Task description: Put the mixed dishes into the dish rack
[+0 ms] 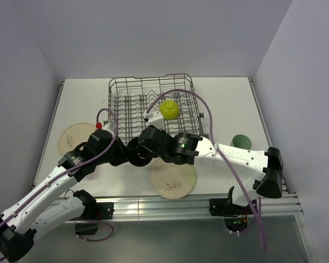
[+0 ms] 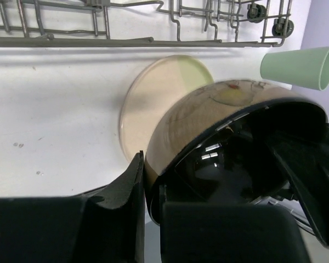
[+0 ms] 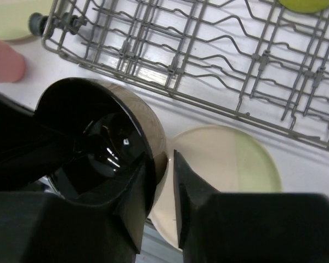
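The black bowl [image 1: 138, 156] is held tilted above the table just in front of the dish rack [image 1: 120, 93]. My left gripper [image 2: 151, 167] is shut on its rim [image 2: 208, 115], one finger outside and one inside. My right gripper [image 3: 163, 164] straddles the opposite rim [image 3: 98, 148]; its inner finger touches the bowl and a gap shows at the outer finger. A cream plate with a leaf sprig [image 1: 174, 178] lies below the bowl. A second cream plate [image 1: 74, 137] lies at the left. The lime-green bowl [image 1: 169, 109] sits in the rack. The mint-green cup [image 1: 240, 141] lies right of the rack.
The coral-pink cup [image 3: 5, 60] lies near the rack's left front corner, mostly hidden by my left arm in the top view. The rack's front wire edge [image 2: 98, 39] runs close behind the bowl. A metal rail [image 1: 170, 205] lines the table's near edge.
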Controlling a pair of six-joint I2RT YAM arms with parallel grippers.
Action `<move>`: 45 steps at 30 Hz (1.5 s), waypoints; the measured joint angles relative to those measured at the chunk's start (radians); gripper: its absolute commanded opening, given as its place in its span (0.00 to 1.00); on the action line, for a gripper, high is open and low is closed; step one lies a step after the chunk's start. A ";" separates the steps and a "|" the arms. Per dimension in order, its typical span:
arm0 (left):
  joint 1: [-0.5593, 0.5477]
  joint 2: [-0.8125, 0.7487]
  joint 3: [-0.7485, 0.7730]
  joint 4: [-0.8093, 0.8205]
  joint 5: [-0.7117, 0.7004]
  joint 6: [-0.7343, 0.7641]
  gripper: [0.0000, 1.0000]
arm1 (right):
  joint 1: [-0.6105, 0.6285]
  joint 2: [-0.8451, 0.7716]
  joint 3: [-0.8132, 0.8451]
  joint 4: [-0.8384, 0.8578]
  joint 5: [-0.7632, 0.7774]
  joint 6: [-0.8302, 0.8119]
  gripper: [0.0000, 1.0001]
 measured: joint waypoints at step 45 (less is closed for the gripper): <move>0.003 -0.065 -0.180 0.566 0.439 -0.157 0.00 | -0.218 -0.664 -0.489 0.422 -0.790 0.004 0.99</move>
